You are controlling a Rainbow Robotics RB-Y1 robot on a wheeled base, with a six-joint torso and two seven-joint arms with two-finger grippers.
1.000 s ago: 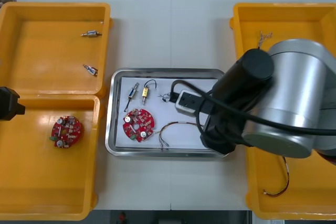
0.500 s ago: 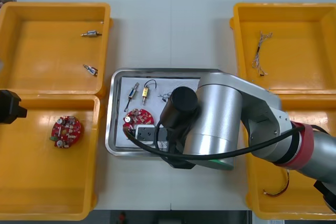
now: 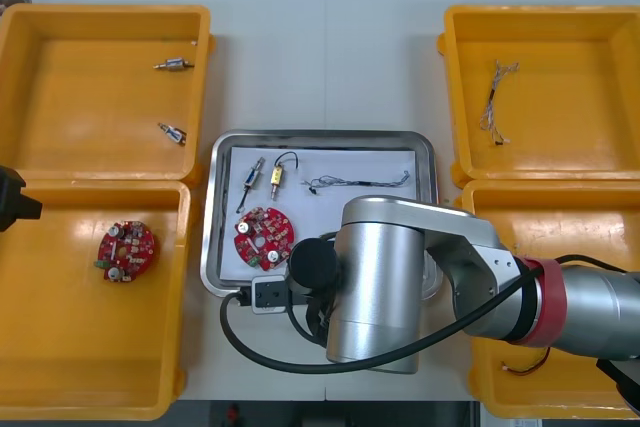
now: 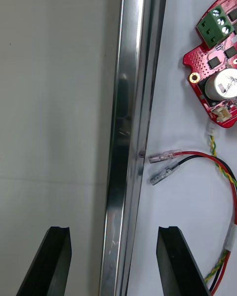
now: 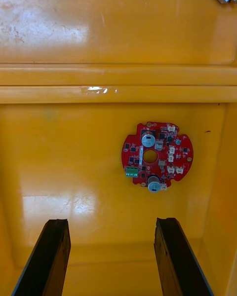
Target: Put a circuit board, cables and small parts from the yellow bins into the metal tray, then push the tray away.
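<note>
Right gripper [image 4: 116, 264], fingers apart, straddles the metal tray's [image 4: 129, 128] crosswise near rim.

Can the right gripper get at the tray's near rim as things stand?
Probably yes. The right gripper is open, astride the metal tray's near rim: one finger over table, one over the tray's inside. The red and yellow cable's ends and a red circuit board lie near it there. The left gripper hangs over a yellow bin.
</note>
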